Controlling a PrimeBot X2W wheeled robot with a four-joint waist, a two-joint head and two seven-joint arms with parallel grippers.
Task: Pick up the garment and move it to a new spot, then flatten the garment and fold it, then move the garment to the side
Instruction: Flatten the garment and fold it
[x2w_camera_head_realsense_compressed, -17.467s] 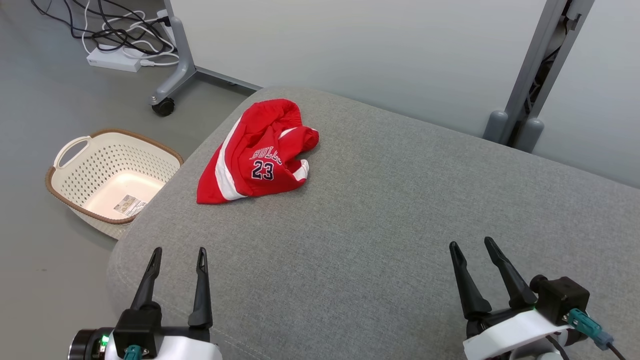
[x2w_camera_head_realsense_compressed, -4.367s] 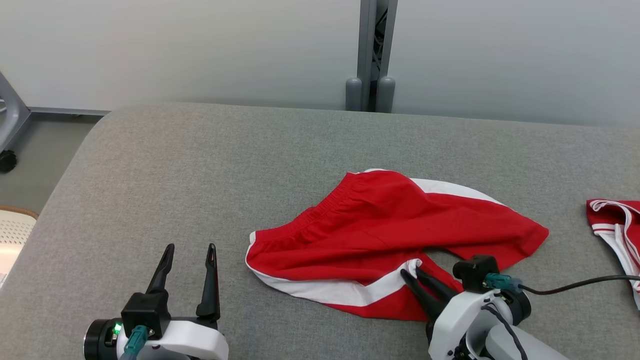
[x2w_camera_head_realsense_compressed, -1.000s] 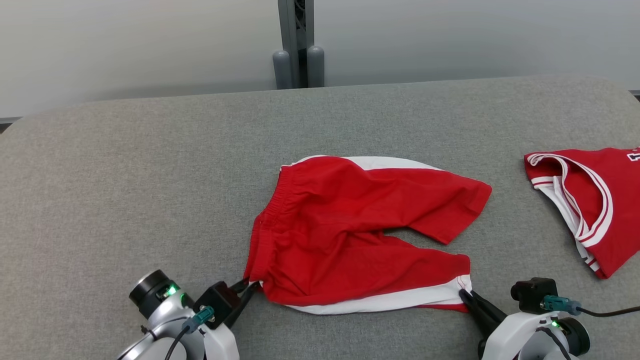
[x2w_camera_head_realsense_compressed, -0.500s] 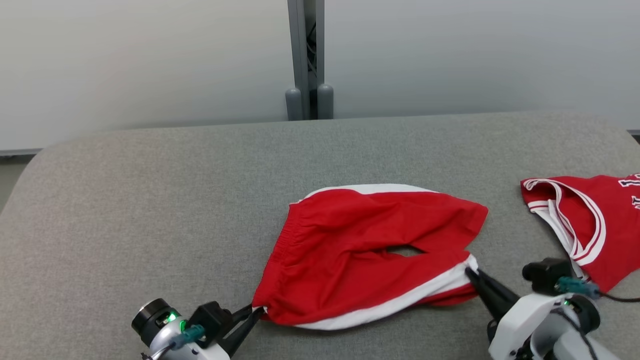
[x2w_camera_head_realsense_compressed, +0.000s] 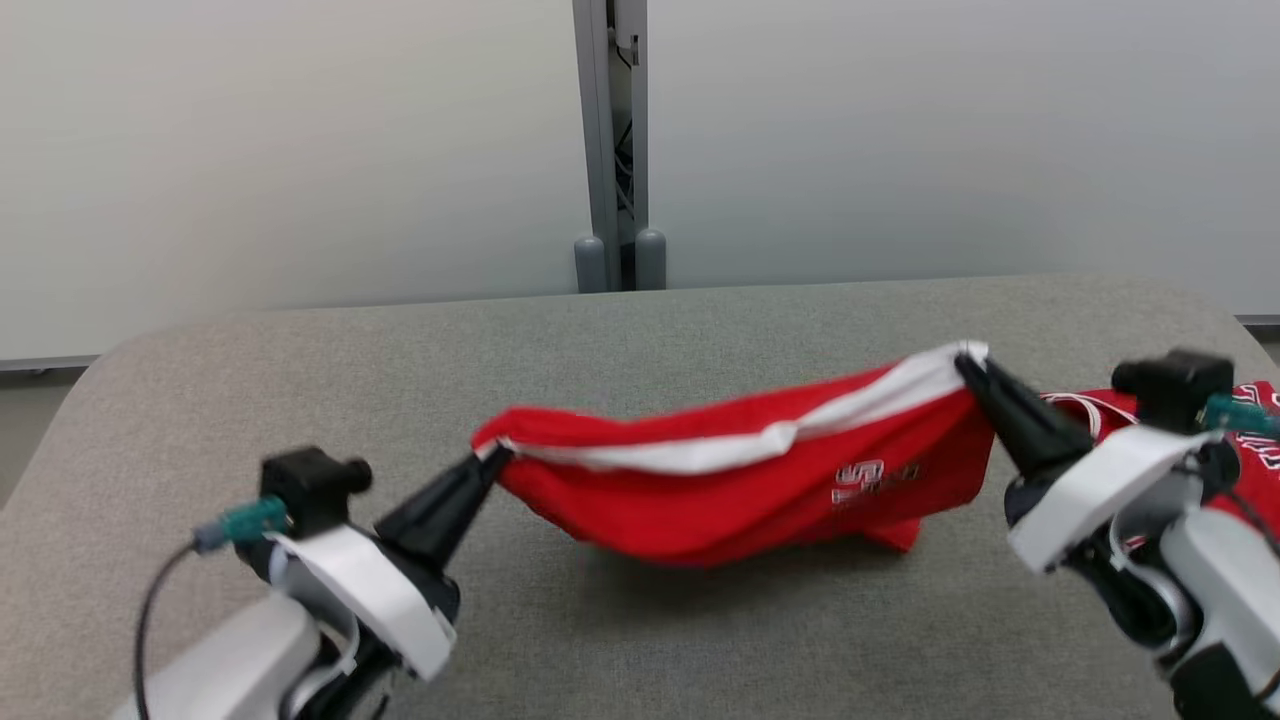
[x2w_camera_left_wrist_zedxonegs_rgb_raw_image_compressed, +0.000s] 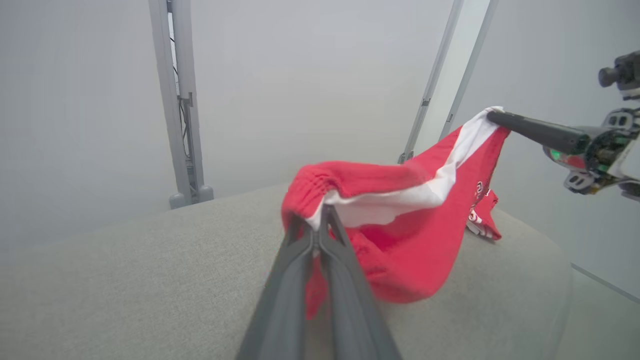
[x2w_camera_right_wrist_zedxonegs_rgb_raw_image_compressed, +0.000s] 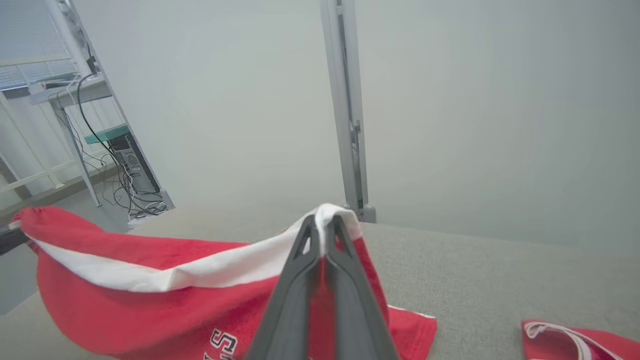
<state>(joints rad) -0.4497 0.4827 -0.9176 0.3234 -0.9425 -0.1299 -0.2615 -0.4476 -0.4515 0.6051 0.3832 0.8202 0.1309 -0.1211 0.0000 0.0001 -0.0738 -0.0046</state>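
The garment (x2w_camera_head_realsense_compressed: 740, 490) is a pair of red shorts with a white side stripe and a small white logo. It hangs stretched between my two grippers above the grey padded surface (x2w_camera_head_realsense_compressed: 300, 380), and its lower edge sags close to the padding. My left gripper (x2w_camera_head_realsense_compressed: 490, 458) is shut on the waistband corner at the left. Further right and higher, my right gripper (x2w_camera_head_realsense_compressed: 968, 362) is shut on the white-striped leg hem. In the left wrist view the fingers (x2w_camera_left_wrist_zedxonegs_rgb_raw_image_compressed: 320, 212) pinch the gathered waistband of the garment (x2w_camera_left_wrist_zedxonegs_rgb_raw_image_compressed: 400, 240). In the right wrist view the fingers (x2w_camera_right_wrist_zedxonegs_rgb_raw_image_compressed: 322, 220) clamp the white stripe of the garment (x2w_camera_right_wrist_zedxonegs_rgb_raw_image_compressed: 125, 295).
A second red garment with white trim (x2w_camera_head_realsense_compressed: 1255, 440) lies on the padding at the far right, just behind my right wrist. A grey post (x2w_camera_head_realsense_compressed: 612, 140) stands against the pale wall behind the surface. Cables and a computer (x2w_camera_right_wrist_zedxonegs_rgb_raw_image_compressed: 125, 170) sit on the floor off the left end.
Both grippers have risen with the shorts, lifting them off the padding so they now hang between them. The right gripper went up further. The head camera has tilted up.
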